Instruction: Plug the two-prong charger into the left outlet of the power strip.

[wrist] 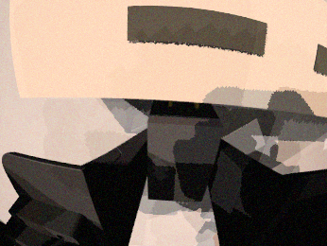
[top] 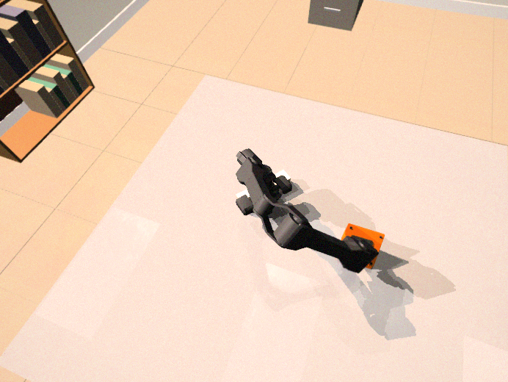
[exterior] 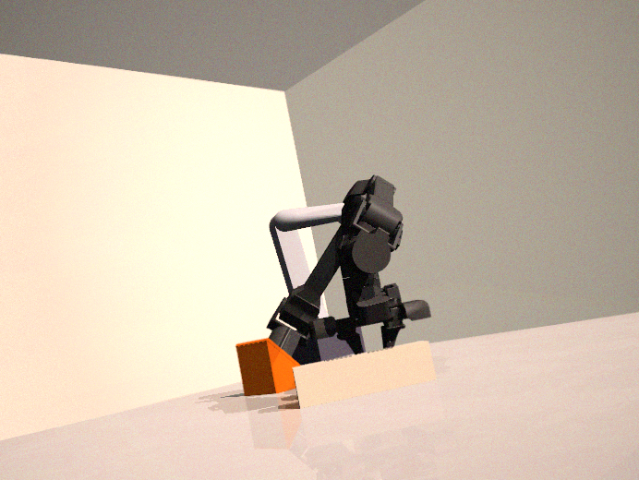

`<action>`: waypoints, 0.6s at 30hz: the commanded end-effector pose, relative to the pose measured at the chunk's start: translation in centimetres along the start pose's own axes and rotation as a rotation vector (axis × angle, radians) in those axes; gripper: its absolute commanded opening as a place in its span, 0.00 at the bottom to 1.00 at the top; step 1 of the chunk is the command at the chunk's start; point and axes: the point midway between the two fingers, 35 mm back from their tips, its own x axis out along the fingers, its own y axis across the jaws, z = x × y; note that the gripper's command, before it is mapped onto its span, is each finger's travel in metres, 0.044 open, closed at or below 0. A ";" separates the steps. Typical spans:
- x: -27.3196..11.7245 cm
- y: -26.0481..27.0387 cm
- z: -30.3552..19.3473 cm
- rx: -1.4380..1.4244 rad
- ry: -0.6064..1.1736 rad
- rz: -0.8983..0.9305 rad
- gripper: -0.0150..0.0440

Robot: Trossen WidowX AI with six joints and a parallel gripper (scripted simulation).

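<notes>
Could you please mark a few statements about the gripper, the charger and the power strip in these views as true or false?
1. The gripper is shut on the charger. True.
2. The charger lies loose on the table, apart from the gripper. False: it is held between the fingers, right at the power strip's edge.
3. In the wrist view, only short stubs of the two prongs show beneath the strip's edge. True.
4. The power strip is orange. False: it is cream; the orange block is the arm's base mount.
5. A dark outlet slot shows on the strip's face. True.
</notes>
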 end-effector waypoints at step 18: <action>-0.2 0.1 0.6 -0.004 -0.004 0.002 0.25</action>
